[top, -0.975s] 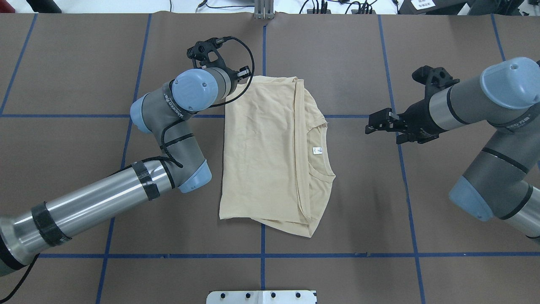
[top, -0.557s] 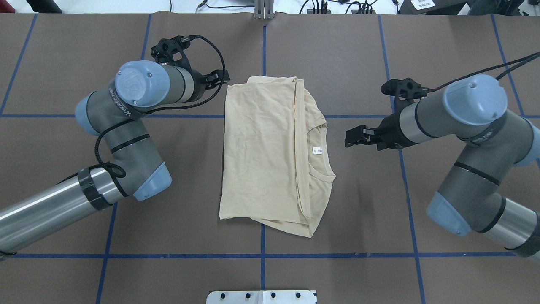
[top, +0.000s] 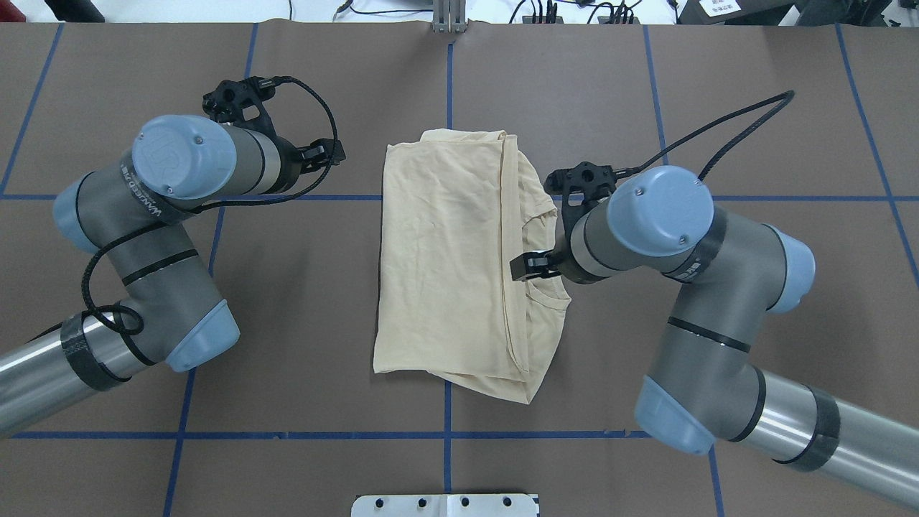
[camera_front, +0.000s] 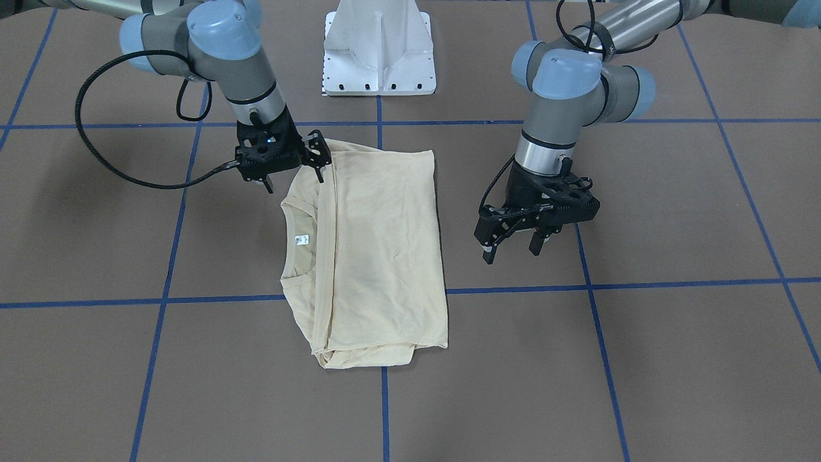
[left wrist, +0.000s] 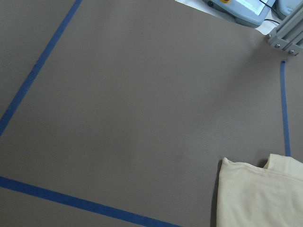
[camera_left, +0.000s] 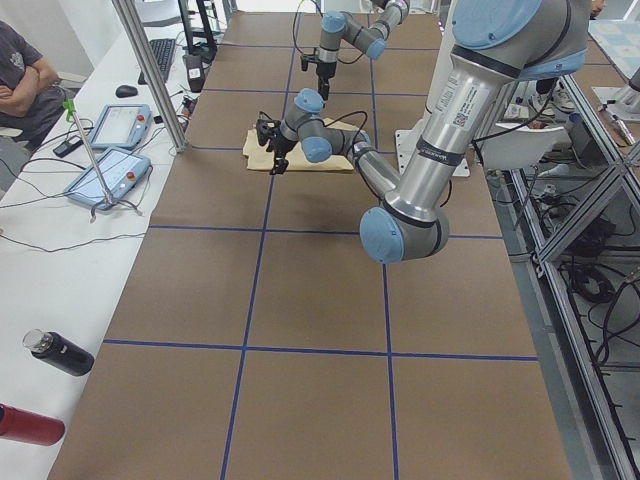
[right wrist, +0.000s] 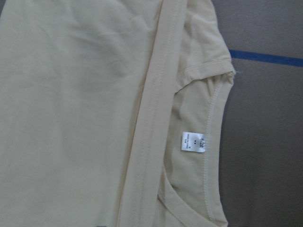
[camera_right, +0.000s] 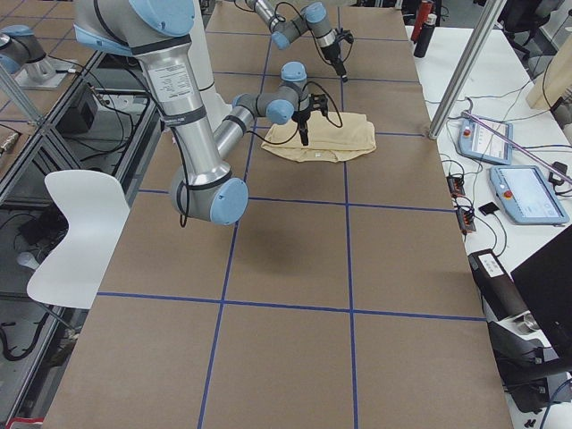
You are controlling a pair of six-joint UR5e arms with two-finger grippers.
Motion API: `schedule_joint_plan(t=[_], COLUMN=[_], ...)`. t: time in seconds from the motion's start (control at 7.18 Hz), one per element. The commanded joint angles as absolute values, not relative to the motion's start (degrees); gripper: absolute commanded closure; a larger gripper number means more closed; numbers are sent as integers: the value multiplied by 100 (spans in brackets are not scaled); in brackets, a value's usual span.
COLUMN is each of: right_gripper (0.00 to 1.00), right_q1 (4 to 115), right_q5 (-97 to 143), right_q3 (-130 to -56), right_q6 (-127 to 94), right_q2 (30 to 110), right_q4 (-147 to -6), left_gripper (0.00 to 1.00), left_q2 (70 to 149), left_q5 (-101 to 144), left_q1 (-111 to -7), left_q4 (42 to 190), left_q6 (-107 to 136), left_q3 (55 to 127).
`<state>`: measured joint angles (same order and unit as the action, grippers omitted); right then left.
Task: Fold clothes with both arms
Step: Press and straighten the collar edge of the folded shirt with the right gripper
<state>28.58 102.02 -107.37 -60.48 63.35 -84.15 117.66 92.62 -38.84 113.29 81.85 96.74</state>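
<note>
Lowering the spread right claw (camera_front: pixel 293 181) squarely onto the shirt (top: pixel 445 258) collar (right wrist: pixel 209 123) should, I think, catch both layers, while the left claw (camera_front: pixel 511 249) hangs spread, well apart.

This is a robotics lab. A left arm (top: pixel 154 273) and a right arm (top: pixel 711 337) of industrial make work from a white pedestal base (camera_front: pixel 378 48) at a long table (top: pixel 574 108), which is covered in brown sheet and marked into squares with blue tape (top: pixel 574 434). Beside it runs a white bench (camera_left: pixel 40 290) with control pendants (camera_left: pixel 105 177) and a keyboard (camera_left: pixel 160 55). Aluminium posts (camera_left: pixel 150 70) stand at the table's edge, and a person (camera_left: pixel 20 75) with folded arms is at the bench.
</note>
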Motion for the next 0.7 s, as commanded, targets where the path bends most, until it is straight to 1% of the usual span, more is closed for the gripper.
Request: schedule_joint_plan(t=[0.0, 0.14, 0.28, 0.42, 0.56], right_gripper=[19, 24, 36, 39, 49], right_q1=[2244, 1971, 1760, 1740, 1732], right_q5=[9591, 9328, 9108, 9079, 9070], right_q3=[-10740, -10740, -10705, -10670, -10644], right_q6=[-5731, -5730, -5722, -5609, -5494], right_q2=[6223, 6223, 6223, 6223, 6231], right_q4=[-8596, -8604, -8665, -8692, -8701], left_gripper=[0, 0, 0, 0, 0], left_q2=[11707, 11707, 11707, 11707, 11716], left_q5=[9264, 9272, 9272, 9272, 9272], left_q1=[-3876, -3876, -3876, -3876, -3859], left_q4=[11303, 11303, 11303, 11311, 11303], left_q6=[8147, 8147, 8156, 8156, 8156], left_q3=[9712, 9703, 9703, 9686, 9686])
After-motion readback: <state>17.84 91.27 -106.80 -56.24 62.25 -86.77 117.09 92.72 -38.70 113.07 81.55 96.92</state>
